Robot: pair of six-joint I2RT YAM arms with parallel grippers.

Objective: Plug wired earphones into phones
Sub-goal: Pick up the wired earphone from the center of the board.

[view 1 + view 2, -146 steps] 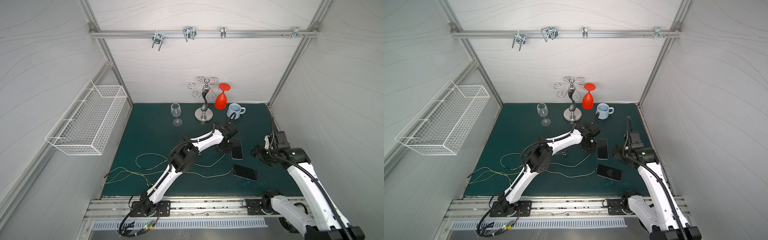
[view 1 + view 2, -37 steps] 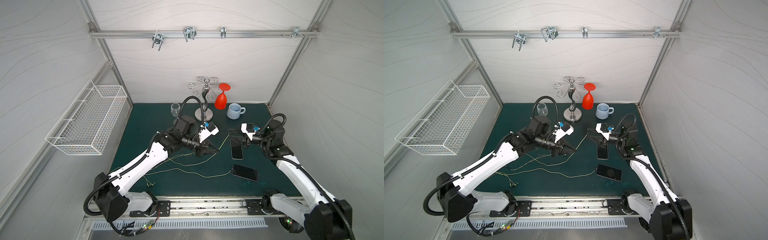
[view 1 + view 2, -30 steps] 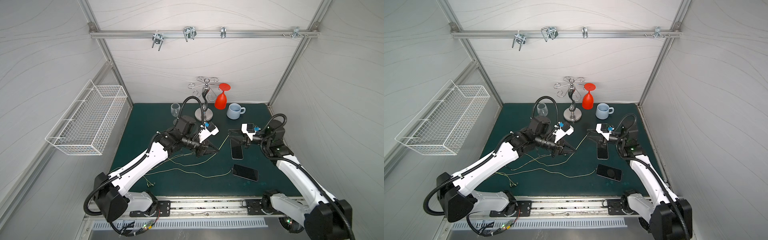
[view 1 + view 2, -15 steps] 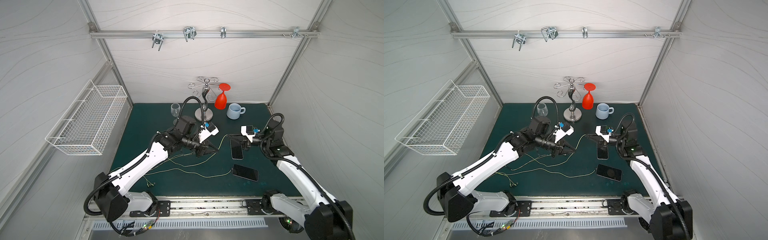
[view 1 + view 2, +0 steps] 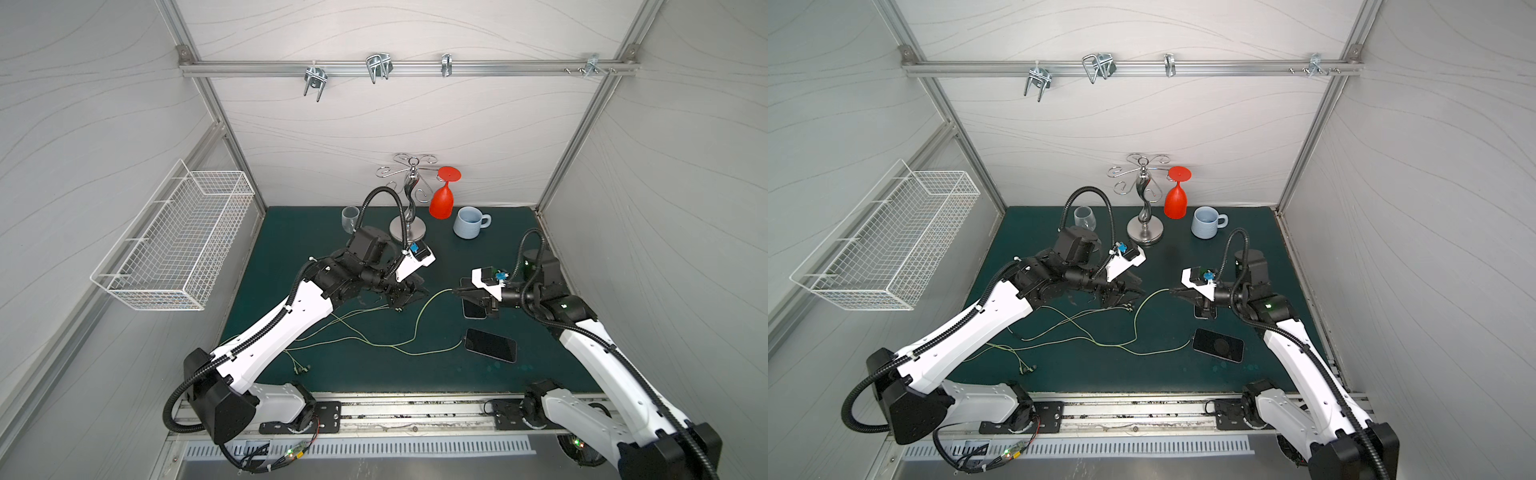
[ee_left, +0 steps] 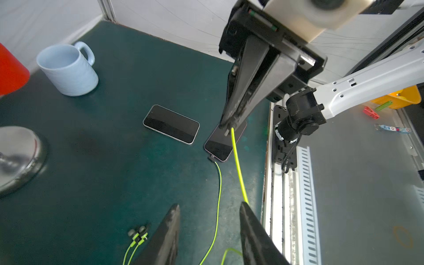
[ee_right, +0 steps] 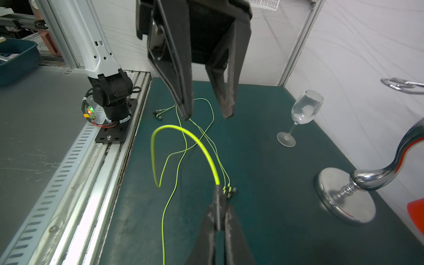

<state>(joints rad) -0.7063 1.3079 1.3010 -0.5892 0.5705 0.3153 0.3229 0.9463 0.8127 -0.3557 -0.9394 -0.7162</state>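
Right gripper (image 6: 227,127): jaws pinched together on the end of one earphone cable (image 6: 237,165). The plug is not clearly visible between the fingers. In both top views this gripper (image 5: 459,291) hangs above the middle of the rear phone (image 5: 473,311), which lies flat on the bench (image 5: 291,232) with nothing plugged in.

The held cable arcs off the bench toward the left gripper (image 7: 207,116), then drops to the mat. Left gripper jaws stand apart, at a moderate gap, with nothing held between them. The cable runs close past one finger (image 6: 254,229); contact cannot be told.

Front phone (image 5: 490,345): flat, near the front rail, with the second earphone cable (image 5: 415,353) plugged into its end. That cable trails leftward across the mat to earbuds (image 5: 301,368) lying near the front edge.

At the back of the bench stand a pale blue mug (image 5: 468,223), a clear wine glass (image 5: 350,218) and a chrome stand (image 5: 409,199) with a red glass (image 5: 442,201) hanging inverted.
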